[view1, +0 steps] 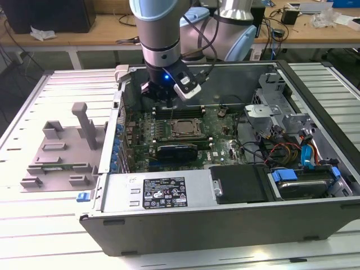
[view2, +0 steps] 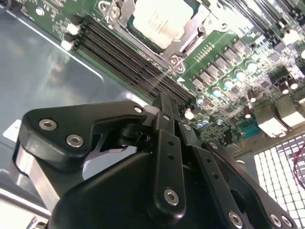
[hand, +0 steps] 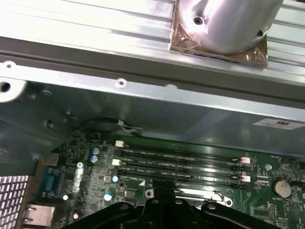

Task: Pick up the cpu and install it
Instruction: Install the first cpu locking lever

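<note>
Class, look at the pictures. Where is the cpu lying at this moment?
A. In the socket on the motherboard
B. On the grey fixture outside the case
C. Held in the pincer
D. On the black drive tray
A: the cpu sits inside its metal socket frame on the motherboard, beside the memory slots, with the pincer above those slots.

Second wrist view: cpu [view2: 159, 16] is cut off at the picture's edge, with part of its metal top out of frame. Gripper [view2: 164, 106] body also runs out of frame.
Exterior view: arm [view1: 160, 28] is cropped above the wrist and hides part of the memory slots [view1: 169, 111]. Print on the power supply label [view1: 164, 192] is too small to tell.
First wrist view: silver cylinder [hand: 228, 24] is cropped.
</note>
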You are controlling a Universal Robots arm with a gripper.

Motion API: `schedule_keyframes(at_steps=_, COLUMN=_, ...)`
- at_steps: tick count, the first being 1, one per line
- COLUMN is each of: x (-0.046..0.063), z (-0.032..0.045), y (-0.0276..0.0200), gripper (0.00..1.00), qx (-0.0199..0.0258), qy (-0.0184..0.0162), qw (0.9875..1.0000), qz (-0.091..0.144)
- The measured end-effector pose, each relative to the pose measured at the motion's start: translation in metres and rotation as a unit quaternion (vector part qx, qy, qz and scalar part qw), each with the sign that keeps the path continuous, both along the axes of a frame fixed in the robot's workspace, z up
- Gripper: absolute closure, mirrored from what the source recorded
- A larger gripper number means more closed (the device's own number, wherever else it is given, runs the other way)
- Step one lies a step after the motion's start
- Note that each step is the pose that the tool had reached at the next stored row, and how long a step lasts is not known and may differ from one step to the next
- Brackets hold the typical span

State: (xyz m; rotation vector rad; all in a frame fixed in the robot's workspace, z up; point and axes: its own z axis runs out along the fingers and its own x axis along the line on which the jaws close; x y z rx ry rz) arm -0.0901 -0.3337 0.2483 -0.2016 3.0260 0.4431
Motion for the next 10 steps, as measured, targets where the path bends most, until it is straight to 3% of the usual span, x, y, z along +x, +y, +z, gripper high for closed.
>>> schedule_keyframes(at_steps=3, x=0.0096, z=-0.0020, y=-0.0023, gripper=0.89, qx=0.0000, qy=0.0054, qw=1.0000, qz=-0.001)
schedule_keyframes(at_steps=5, x=0.0101, z=-0.0038, y=-0.0024, gripper=0.89, qx=-0.0010, qy=0.0046, qw=1.0000, qz=-0.002)
schedule_keyframes(at_steps=9, x=0.0101, z=-0.0081, y=-0.0023, gripper=0.89, qx=-0.0020, qy=-0.0079, qw=1.0000, qz=-0.003)
schedule_keyframes(at_steps=10, x=0.0102, z=-0.0098, y=-0.0023, gripper=0.89, qx=-0.0020, qy=-0.0084, qw=1.0000, qz=-0.003)
